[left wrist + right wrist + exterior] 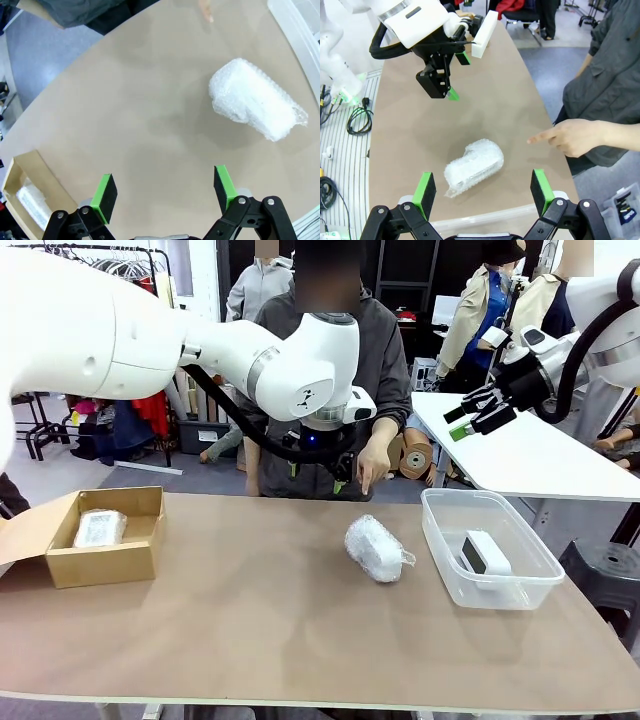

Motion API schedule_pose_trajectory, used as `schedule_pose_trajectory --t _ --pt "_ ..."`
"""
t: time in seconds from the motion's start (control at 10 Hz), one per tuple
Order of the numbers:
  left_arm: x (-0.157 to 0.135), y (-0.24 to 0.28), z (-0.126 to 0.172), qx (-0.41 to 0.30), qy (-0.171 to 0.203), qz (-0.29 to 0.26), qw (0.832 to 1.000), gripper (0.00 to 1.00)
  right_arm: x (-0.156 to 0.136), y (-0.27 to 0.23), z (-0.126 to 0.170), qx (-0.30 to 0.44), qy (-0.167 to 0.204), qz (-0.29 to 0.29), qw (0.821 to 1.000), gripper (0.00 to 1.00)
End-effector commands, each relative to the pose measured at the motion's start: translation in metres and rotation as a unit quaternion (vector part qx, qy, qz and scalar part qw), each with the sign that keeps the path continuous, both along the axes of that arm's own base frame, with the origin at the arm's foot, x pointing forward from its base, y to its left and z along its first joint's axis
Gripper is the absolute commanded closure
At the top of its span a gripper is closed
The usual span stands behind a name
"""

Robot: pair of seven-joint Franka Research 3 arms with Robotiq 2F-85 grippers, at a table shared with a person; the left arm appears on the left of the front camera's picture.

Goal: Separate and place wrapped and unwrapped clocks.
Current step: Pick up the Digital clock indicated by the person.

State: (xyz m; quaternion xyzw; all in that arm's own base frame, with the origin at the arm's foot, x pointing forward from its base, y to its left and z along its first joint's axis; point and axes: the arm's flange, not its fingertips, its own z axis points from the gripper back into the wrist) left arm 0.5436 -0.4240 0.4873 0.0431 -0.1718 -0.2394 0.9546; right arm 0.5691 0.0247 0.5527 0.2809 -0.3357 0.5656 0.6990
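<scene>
One bubble-wrapped clock point(377, 548) lies on the brown table near the middle, also under my left gripper's camera point(255, 100) and my right one's point(472, 167). A second wrapped clock point(100, 528) rests inside the cardboard box point(60, 565) at the left. The bare white clock point(485, 552) with its dark screen stands in the clear tub point(440, 540) at the right. My left gripper point(165, 182) hangs open above the table, left of the middle lump, holding nothing; the right wrist view shows it point(451, 75) too. My right gripper point(470, 420) is raised at the right, open and empty point(482, 182).
A person stands at the far side, one hand point(372, 465) pointing down at the table just behind the middle lump point(570, 137). A white table point(530, 455) stands behind at the right. Bare tabletop lies between the box and the middle lump.
</scene>
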Motion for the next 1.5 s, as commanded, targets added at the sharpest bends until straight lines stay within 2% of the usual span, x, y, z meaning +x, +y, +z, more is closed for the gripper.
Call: schedule_pose_trajectory --t 0.0,0.1,0.2,0.3,0.5,0.6,0.8,0.9,1.0,1.2,1.4 --pt "0.000 0.000 0.000 0.000 0.000 0.000 1.000 0.00 0.000 0.000 0.001 0.000 -0.002 0.002 1.000 0.00" --pt "0.006 -0.011 -0.007 -0.001 0.008 0.064 0.998 0.00 0.000 0.000 0.001 0.000 -0.002 0.002 1.000 0.00" --pt "0.008 -0.020 -0.010 0.000 -0.011 0.110 0.994 0.00 0.000 0.000 0.001 0.000 -0.002 0.002 1.000 0.00" --pt "0.011 -0.029 -0.016 0.000 -0.013 0.187 0.982 0.00 0.000 0.000 0.001 0.000 -0.002 0.002 1.000 0.00" --pt "0.019 -0.043 -0.032 -0.030 0.001 0.276 0.961 0.00 0.000 0.000 0.001 0.000 -0.002 0.002 1.000 0.00" --pt "0.018 -0.055 -0.041 -0.051 0.024 0.307 0.950 0.00 0.000 0.000 0.001 0.000 -0.002 0.002 1.000 0.00" --pt "0.021 -0.069 -0.060 -0.121 0.052 0.342 0.930 0.00 0.000 0.000 0.001 0.000 -0.002 0.002 1.000 0.00" --pt "0.024 -0.073 -0.064 -0.152 0.048 0.350 0.923 0.00 0.000 0.000 0.001 0.000 -0.002 0.002 1.000 0.00" --pt "0.026 -0.075 -0.066 -0.176 0.052 0.360 0.915 0.00 0.000 0.000 0.001 0.000 -0.002 0.002 1.000 0.00" --pt "0.029 -0.078 -0.077 -0.200 0.085 0.401 0.890 0.00 0.000 0.000 0.001 0.000 -0.002 0.002 1.000 0.00" --pt "0.025 -0.084 -0.092 -0.197 0.104 0.403 0.887 0.00 0.000 0.000 0.001 0.000 -0.002 0.002 1.000 0.00"
